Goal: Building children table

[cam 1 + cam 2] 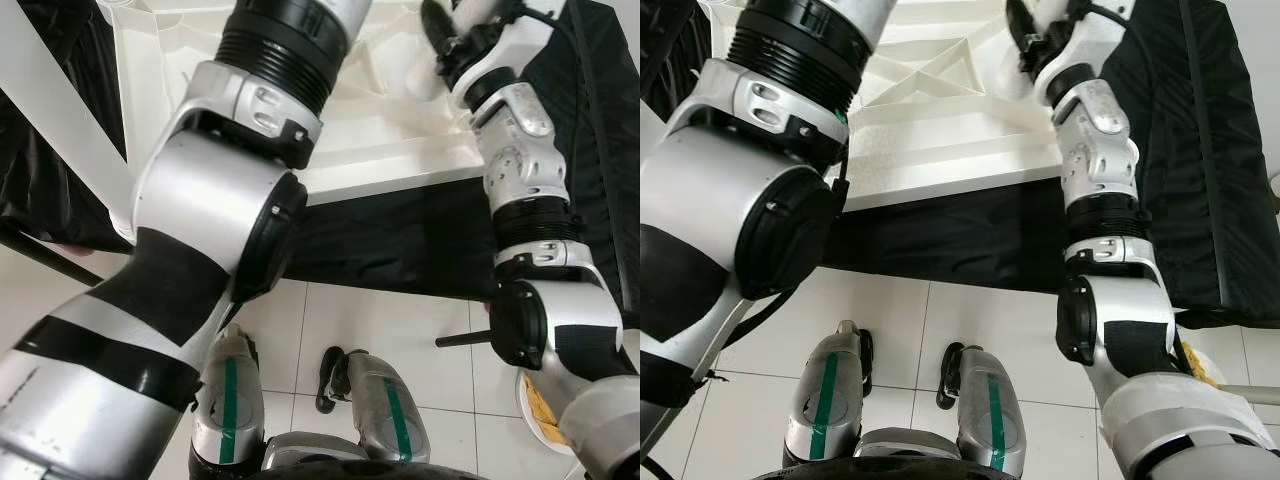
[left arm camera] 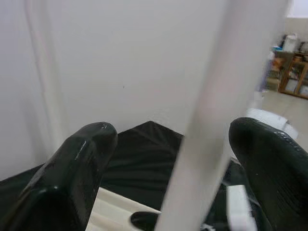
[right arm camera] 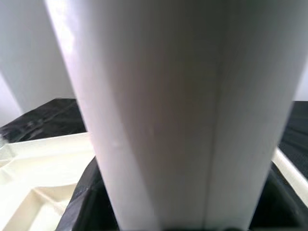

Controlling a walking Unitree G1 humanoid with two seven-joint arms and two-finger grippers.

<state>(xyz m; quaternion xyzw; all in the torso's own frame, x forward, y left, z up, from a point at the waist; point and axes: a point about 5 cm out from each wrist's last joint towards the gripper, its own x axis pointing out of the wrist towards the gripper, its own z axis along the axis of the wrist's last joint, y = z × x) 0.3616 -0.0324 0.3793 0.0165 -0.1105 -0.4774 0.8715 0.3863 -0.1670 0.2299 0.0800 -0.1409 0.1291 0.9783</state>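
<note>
R gripper (image 1: pixel 1025 40) clamps white leg (image 3: pixel 163 120) over tabletop (image 1: pixel 940 150); black sheet (image 1: pixel 970 240), tiled floor (image 1: pixel 980 320).

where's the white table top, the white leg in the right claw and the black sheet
white table top (image 1: pixel 940 140): right eye view, on its ribbed underside
white leg (image 3: pixel 163 120): right wrist view, middle of the shaft
black sheet (image 1: pixel 400 240): left eye view, on the flat stretch below the top's edge

- tabletop (image 1: pixel 940 150): white, ribbed underside;
- sheet (image 1: pixel 1200 150) beneath it: black;
- table leg (image 3: pixel 163 115): white;
- floor (image 1: pixel 980 320): white tiles;
- robot's feet (image 1: pixel 825 405): silver, green stripe
</note>
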